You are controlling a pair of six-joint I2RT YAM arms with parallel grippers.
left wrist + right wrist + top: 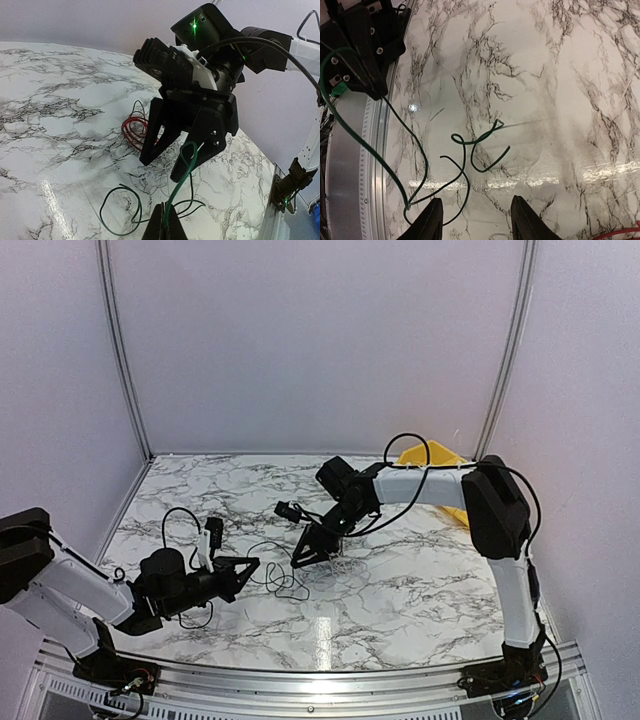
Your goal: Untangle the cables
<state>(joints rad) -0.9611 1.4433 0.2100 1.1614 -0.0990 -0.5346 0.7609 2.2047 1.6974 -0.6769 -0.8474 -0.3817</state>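
A thin dark green cable (173, 194) lies in loose loops on the marble table (420, 590). My left gripper (167, 216) is shut on one strand of it, which rises in a narrow loop before the right gripper's fingers. In the top view the left gripper (254, 566) sits left of the cable (285, 585). A small red coil (131, 131) lies behind the right gripper (164, 169), with some very thin pale wire beside it. My right gripper (477, 220) is open and empty, hovering just above the green cable (464, 153); in the top view it (308, 558) points down at the table.
A yellow object (430, 455) lies at the back right behind the right arm. White walls enclose the table on three sides. A metal rail (320, 675) runs along the near edge. A red strand (620, 232) shows in the right wrist view's bottom right corner.
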